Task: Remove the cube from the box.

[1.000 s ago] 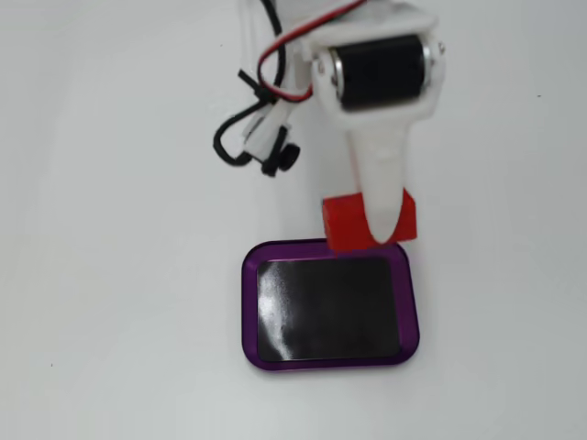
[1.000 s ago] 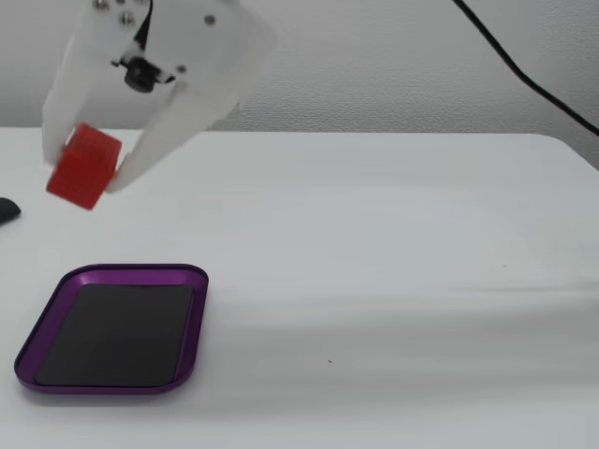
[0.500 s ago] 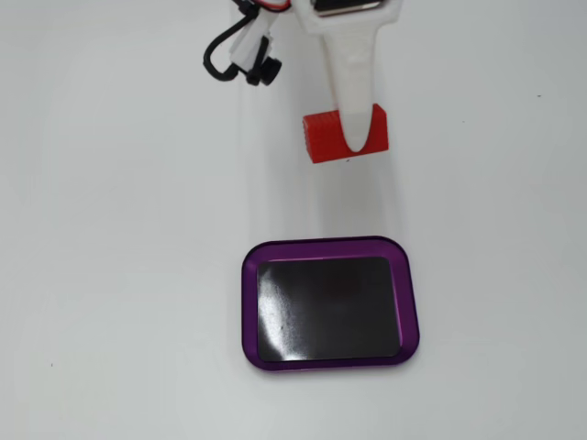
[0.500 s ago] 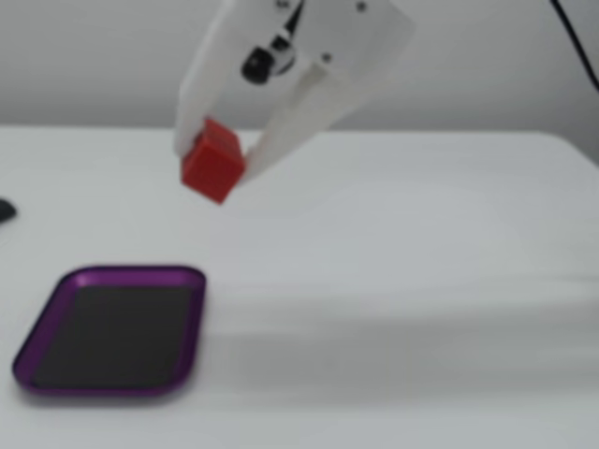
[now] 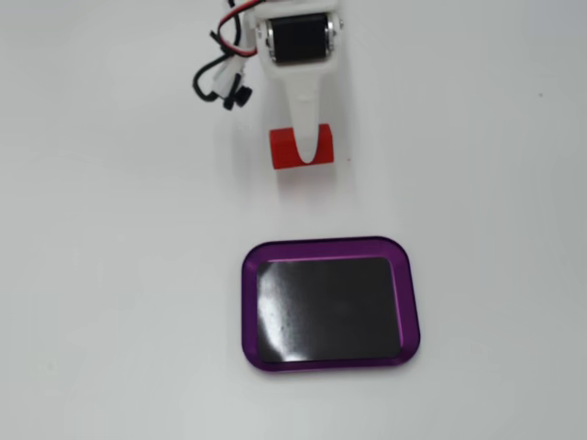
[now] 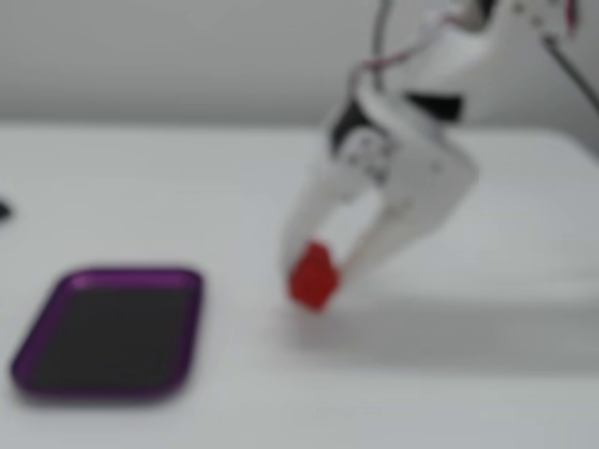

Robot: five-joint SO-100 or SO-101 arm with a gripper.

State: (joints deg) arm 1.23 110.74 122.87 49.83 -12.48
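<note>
The red cube [image 5: 282, 149] is outside the box, on the white table beyond the tray's far rim in a fixed view. My white gripper [image 5: 307, 151] reaches down over it, one finger [image 5: 310, 128] crossing its middle. In the blurred fixed view from the side, the gripper [image 6: 316, 271] has both fingers closed against the cube [image 6: 312, 279], at or just above the table; I cannot tell which. The purple-rimmed box [image 5: 326, 246] with a black bottom lies empty, and also shows at the lower left in the side view [image 6: 192, 327].
Black and red cables [image 5: 220, 78] hang beside the arm's wrist at the top left of a fixed view. The table is plain white all around the tray.
</note>
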